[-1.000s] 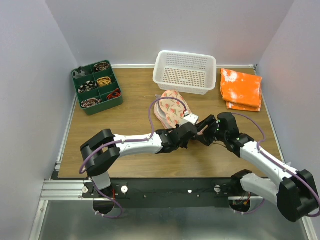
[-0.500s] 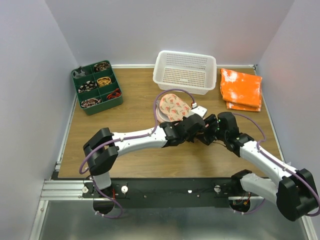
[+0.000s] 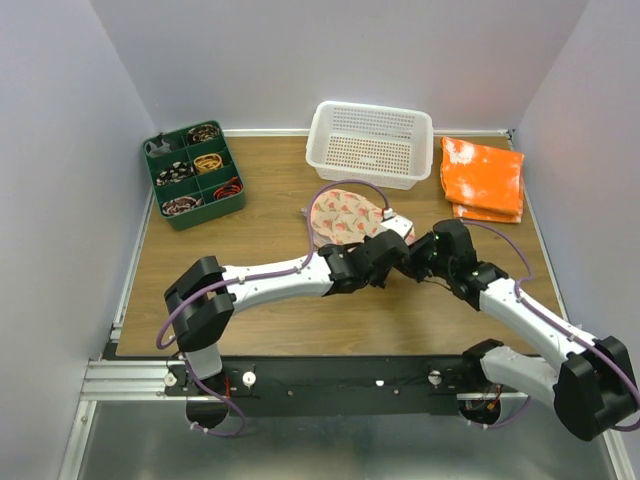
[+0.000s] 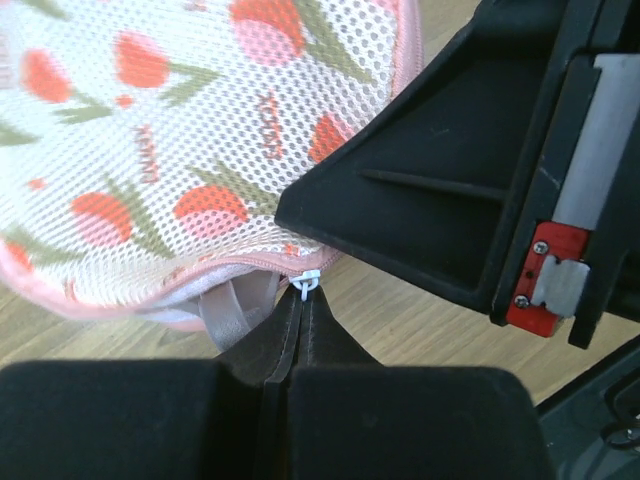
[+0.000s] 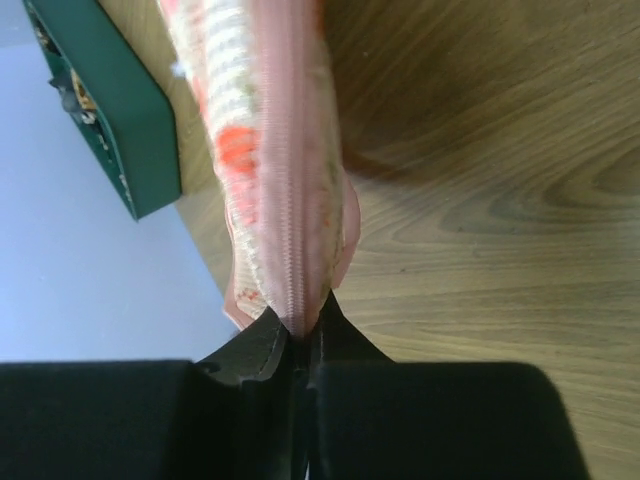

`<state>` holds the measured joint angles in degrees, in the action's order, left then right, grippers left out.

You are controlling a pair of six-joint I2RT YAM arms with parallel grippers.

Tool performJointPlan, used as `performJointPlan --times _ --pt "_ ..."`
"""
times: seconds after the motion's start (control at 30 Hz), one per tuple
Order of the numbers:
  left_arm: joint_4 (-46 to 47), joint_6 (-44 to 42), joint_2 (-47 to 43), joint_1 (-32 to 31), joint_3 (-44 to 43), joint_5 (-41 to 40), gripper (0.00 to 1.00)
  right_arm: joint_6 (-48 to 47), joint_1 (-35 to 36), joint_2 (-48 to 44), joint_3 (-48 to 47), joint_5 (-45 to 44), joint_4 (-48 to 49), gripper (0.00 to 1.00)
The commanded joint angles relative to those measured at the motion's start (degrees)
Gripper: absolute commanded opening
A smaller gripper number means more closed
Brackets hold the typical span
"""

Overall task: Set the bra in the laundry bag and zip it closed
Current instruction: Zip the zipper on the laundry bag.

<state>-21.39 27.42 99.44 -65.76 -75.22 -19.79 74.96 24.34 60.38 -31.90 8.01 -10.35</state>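
Observation:
The laundry bag (image 3: 343, 214), pale pink mesh with red-orange fruit print, lies folded over in front of the basket. In the left wrist view my left gripper (image 4: 303, 298) is shut on the white zipper pull (image 4: 306, 283) at the bag's (image 4: 190, 140) near rim. A taupe strap of the bra (image 4: 226, 312) hangs out under that rim; the rest of the bra is hidden inside. My right gripper (image 5: 303, 328) is shut on the pink zipper edge of the bag (image 5: 270, 150). From above, the left gripper (image 3: 398, 246) and right gripper (image 3: 413, 252) meet at the bag's right end.
A white perforated basket (image 3: 370, 143) stands just behind the bag. An orange-and-white folded cloth (image 3: 482, 178) lies at the back right. A green compartment tray (image 3: 192, 174) of small items sits at the back left. Walls close in on three sides.
The bag's upper half has folded over, so it looks rounder and more compact. My right gripper has shut on the bag's edge. The left gripper has shifted slightly right, staying shut.

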Motion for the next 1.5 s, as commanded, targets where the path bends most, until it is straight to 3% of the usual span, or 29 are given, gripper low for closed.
performJointPlan --times 0.0,0.33,0.97,1.47 --pt "-0.15 -0.09 -5.22 -0.25 1.83 -1.91 0.00 -2.36 -0.34 -2.20 -0.97 -7.66 -5.47 0.11" --pt "-0.23 0.26 -9.34 0.19 7.98 -5.08 0.00 -5.78 -0.34 -1.23 -3.69 -12.49 -8.63 0.10" --pt "1.26 3.78 -15.33 0.98 18.79 -6.66 0.00 -8.86 -0.52 2.98 -5.28 -9.07 -6.09 0.14" --pt "-2.43 3.08 -17.61 2.74 23.36 -15.10 0.00 -12.29 -0.43 7.56 -7.65 -9.07 -7.06 0.15"
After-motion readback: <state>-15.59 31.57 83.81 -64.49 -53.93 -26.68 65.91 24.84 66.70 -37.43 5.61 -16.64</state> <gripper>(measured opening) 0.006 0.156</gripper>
